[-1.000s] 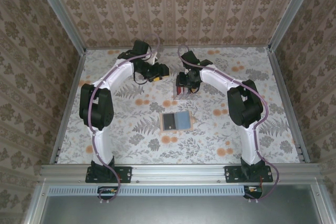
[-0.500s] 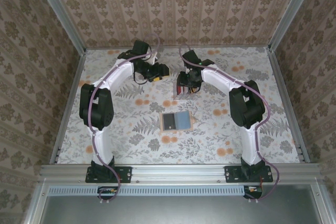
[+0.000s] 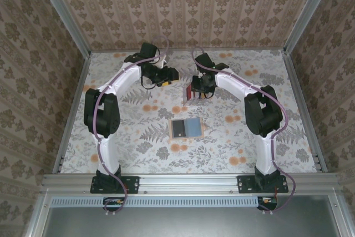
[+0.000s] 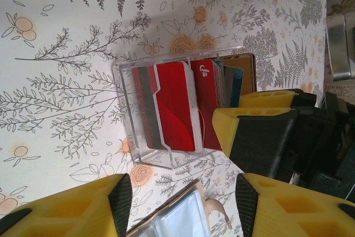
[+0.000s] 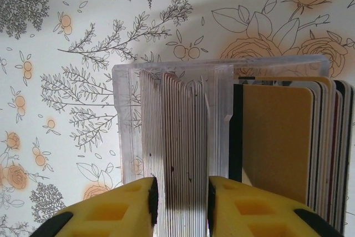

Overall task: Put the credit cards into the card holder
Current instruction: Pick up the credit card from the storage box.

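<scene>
Nearest me, the wallet (image 3: 186, 128) lies open and flat on the table (image 3: 133, 137), inner pockets up, well apart from both my grippers. Can't tell from here if any card's in it.

Just past it stands the clear rack (image 3: 191, 99) w/ the cards (image 5: 180, 137) upright inside: a bundle of pale edges in one compartment, a tan-gold one and darker ones in the next.

The change in the last sec is at my right gripper (image 5: 181, 206). The jaws were wider and have now come in on the pale bundle, pads (image 5: 141, 203) against its two sides from above. I read that as gripping cards, several at once, no. unclear. The arm has barely shifted otherwise and the rack hasn't moved.

My left gripper (image 4: 183, 203) sits farther back, to the side of the rack, same as before: fingers apart, holding nothing, just looking at the rack.

For the job, this looks like the start of the pick. No card's out of the rack yet. Next is prob. a straight lift, and w/ a pinch this thick the rack may come along or the cards may fan out.
</scene>
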{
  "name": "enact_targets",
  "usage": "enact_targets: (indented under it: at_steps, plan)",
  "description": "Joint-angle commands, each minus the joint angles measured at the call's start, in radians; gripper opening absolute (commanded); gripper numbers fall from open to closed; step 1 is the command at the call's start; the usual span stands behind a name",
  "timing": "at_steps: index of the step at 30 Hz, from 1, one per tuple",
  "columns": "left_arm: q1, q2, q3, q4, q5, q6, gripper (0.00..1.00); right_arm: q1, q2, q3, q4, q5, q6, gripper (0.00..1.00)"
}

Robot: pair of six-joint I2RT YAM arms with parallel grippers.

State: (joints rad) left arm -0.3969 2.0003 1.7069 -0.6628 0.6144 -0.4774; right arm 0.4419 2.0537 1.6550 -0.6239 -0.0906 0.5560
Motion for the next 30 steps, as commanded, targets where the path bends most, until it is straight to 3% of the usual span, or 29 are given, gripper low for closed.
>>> enact_targets:
  at_steps: [1,16,21,30]
  plan:
    - [0.007,-0.009,0.031,-0.019,0.013,0.022,0.55,-0.005,-0.050,-0.012,0.005,-0.004,0.007,0.31]
    - [0.007,-0.008,0.031,-0.019,0.013,0.021,0.55,-0.011,-0.067,-0.018,0.006,-0.002,0.005,0.19]
    - [0.007,-0.003,0.031,-0.018,0.015,0.020,0.55,-0.015,-0.074,-0.024,0.008,-0.006,0.005,0.11]
    - [0.008,-0.001,0.032,-0.020,0.015,0.020,0.55,-0.019,-0.084,-0.022,0.004,-0.008,0.002,0.09]
